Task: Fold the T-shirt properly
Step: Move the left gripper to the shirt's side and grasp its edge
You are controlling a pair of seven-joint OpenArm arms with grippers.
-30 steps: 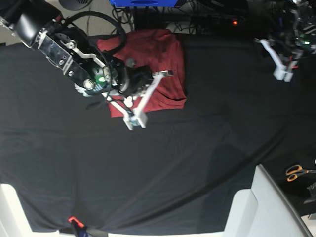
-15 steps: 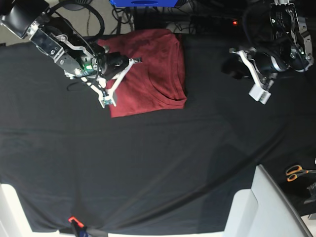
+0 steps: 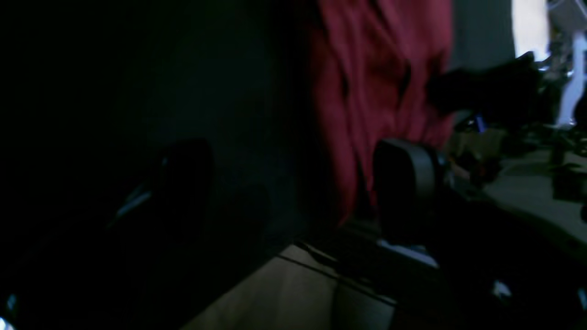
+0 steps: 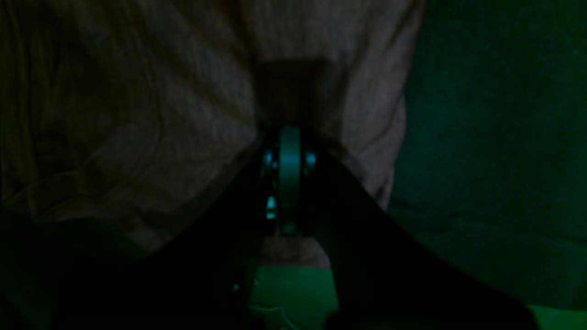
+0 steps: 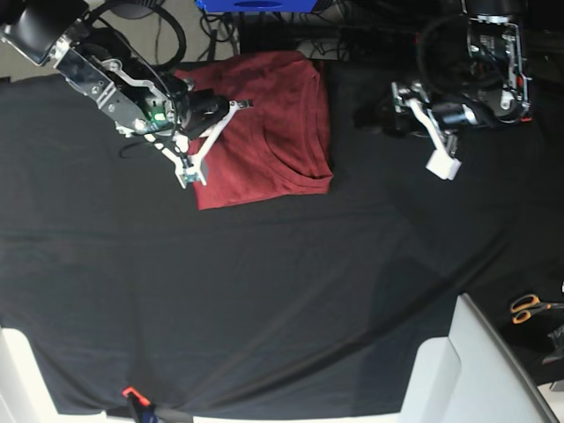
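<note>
The T-shirt (image 5: 269, 132) lies folded into a maroon rectangle at the back of the black table cover (image 5: 282, 291). My right gripper (image 5: 240, 107) hangs over its upper left part. The right wrist view shows that gripper (image 4: 289, 137) shut above the T-shirt (image 4: 137, 114), and I see no fabric pinched in it. My left gripper (image 5: 379, 115) hovers over the black cover just right of the T-shirt, apart from it. In the left wrist view its dark fingers (image 3: 403, 183) stand wide open, and the T-shirt (image 3: 376, 82) is ahead of them.
Orange-handled scissors (image 5: 529, 307) lie at the right edge. A white block (image 5: 467, 370) stands at the front right corner. A blue box (image 5: 256, 4) and cables sit behind the table. A small orange clip (image 5: 130, 393) is on the front edge.
My left arm swung left towards the T-shirt and its jaws opened. My right arm, still shut, drew back from the T-shirt's lower middle to its upper left.
</note>
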